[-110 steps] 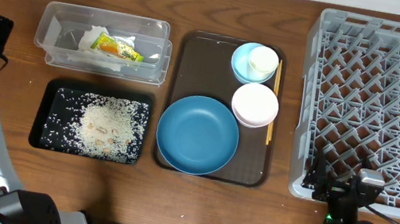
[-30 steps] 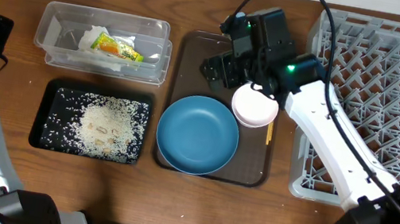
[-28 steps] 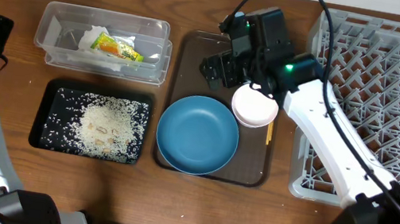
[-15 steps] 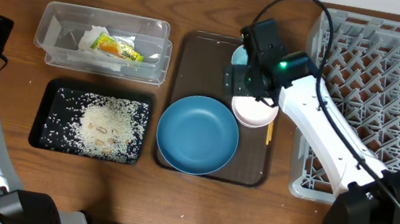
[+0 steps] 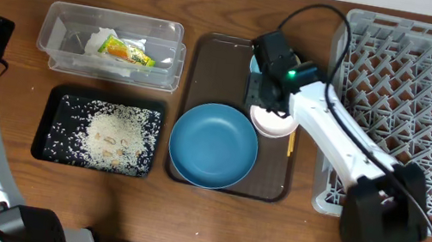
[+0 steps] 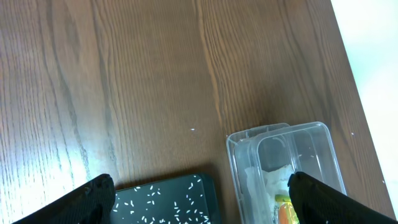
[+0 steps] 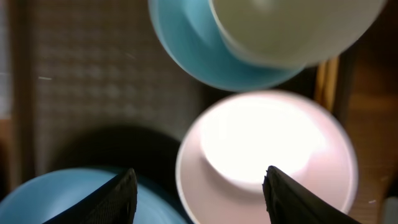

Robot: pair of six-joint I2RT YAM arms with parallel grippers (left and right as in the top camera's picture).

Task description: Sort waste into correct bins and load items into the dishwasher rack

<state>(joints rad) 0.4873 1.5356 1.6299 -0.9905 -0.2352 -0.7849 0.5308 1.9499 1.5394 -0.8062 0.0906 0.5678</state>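
Fingers of the right gripper [image 7: 199, 177] are spread wide, with nothing held, directly above the pale pinkish bowl [image 7: 267, 143], which is set on the brown tray [image 5: 211, 68] along its right edge. The blue dish [image 5: 212, 146] is seen at that tray's near end. Well left of the tray, the left gripper [image 6: 202, 186] is likewise held open and empty.

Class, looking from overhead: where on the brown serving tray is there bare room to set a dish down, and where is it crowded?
Bare: upper-left of the brown serving tray, between its left rim, the dark-blue dish below and the light-blue bowl. Crowded: its right side, with the pinkish-white bowl, white cup, chopsticks and right gripper.
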